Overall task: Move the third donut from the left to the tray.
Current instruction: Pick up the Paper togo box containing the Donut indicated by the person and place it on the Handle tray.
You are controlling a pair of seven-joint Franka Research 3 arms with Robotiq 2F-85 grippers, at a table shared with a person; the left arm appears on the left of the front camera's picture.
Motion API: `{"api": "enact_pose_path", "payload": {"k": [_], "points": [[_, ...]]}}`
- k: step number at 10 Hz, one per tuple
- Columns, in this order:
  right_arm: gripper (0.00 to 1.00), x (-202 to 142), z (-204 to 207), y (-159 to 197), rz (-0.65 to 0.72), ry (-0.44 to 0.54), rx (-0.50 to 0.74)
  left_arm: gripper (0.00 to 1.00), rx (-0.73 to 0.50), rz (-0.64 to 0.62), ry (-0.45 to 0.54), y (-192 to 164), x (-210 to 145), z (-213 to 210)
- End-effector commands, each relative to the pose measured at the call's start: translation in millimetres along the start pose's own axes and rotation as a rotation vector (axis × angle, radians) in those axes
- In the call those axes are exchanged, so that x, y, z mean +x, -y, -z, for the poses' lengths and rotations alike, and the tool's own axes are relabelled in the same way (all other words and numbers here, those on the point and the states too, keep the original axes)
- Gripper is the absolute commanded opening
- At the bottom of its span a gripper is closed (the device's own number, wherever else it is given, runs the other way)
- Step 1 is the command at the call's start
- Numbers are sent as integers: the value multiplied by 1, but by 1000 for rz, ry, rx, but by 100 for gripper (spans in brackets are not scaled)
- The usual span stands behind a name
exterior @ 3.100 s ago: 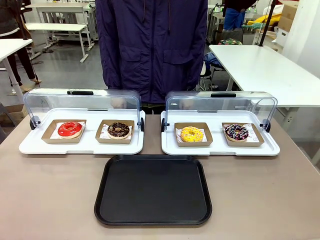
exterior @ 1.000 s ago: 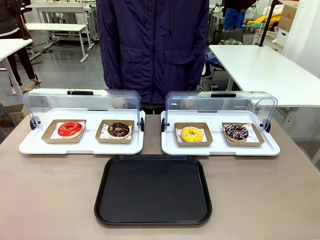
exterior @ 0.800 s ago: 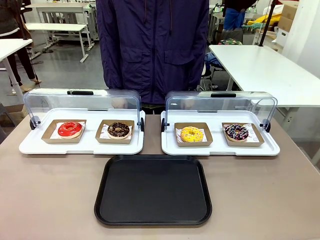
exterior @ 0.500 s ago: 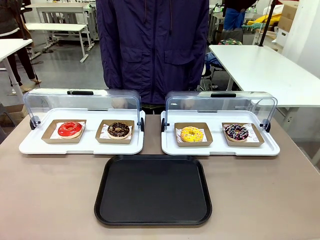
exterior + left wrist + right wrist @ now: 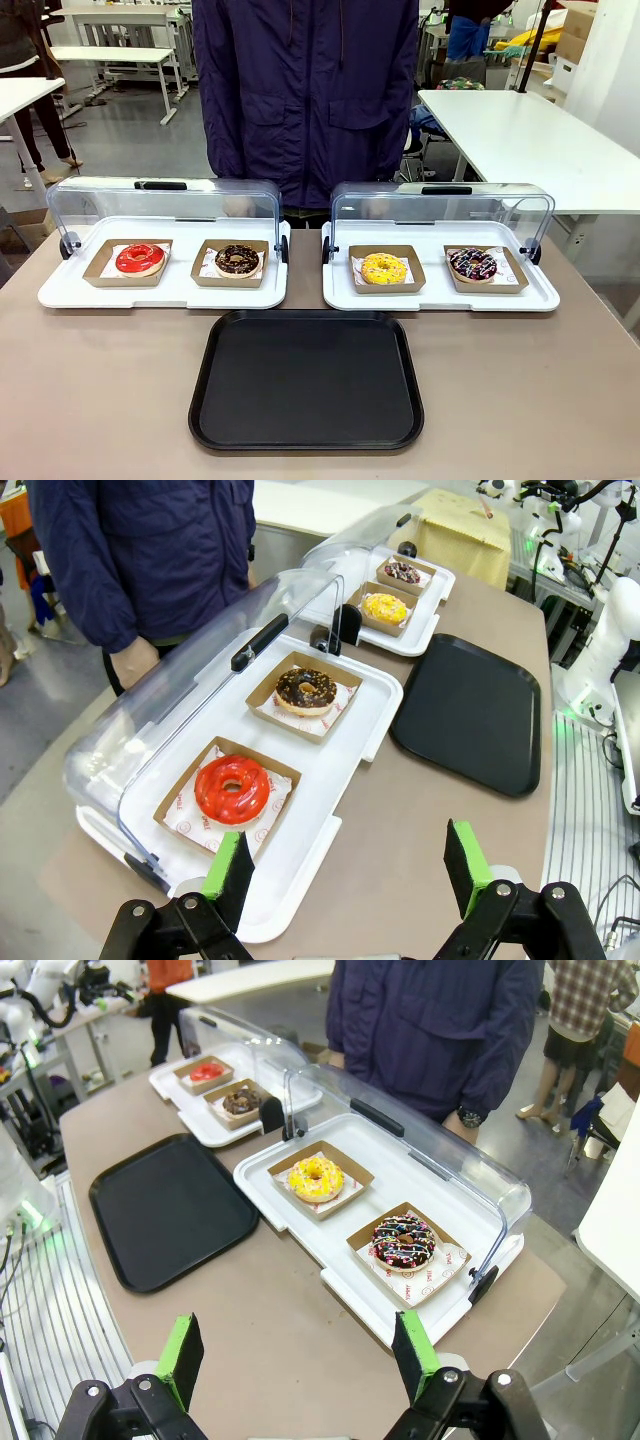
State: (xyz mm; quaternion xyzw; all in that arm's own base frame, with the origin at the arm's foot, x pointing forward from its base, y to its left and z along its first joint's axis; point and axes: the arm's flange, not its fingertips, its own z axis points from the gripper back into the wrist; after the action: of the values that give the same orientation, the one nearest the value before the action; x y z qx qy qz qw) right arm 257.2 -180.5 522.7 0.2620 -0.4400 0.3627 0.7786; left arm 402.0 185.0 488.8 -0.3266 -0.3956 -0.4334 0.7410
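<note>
The third donut from the left, yellow-iced with sprinkles, sits in a brown cardboard square on the right white tray; I also see this donut in the right wrist view and small in the left wrist view. The black tray lies bare on the table in front of both white trays. My left gripper is open, high above the table's left end near the red donut. My right gripper is open too, high over the right end, holding nothing.
A red donut and a chocolate donut sit on the left white tray. A dark drizzled donut shares the right white tray. Both clear domed lids are swung back. A person in a dark jacket stands at the far side.
</note>
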Motion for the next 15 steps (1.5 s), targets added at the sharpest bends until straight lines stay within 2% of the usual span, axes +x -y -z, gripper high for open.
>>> {"api": "enact_pose_path", "payload": {"k": [1,15], "points": [[100,3,1,1,-23,23,-2,100,-7,8,0,1,1,-1],[100,3,1,1,-23,23,-2,100,-7,8,0,1,1,-1]]}}
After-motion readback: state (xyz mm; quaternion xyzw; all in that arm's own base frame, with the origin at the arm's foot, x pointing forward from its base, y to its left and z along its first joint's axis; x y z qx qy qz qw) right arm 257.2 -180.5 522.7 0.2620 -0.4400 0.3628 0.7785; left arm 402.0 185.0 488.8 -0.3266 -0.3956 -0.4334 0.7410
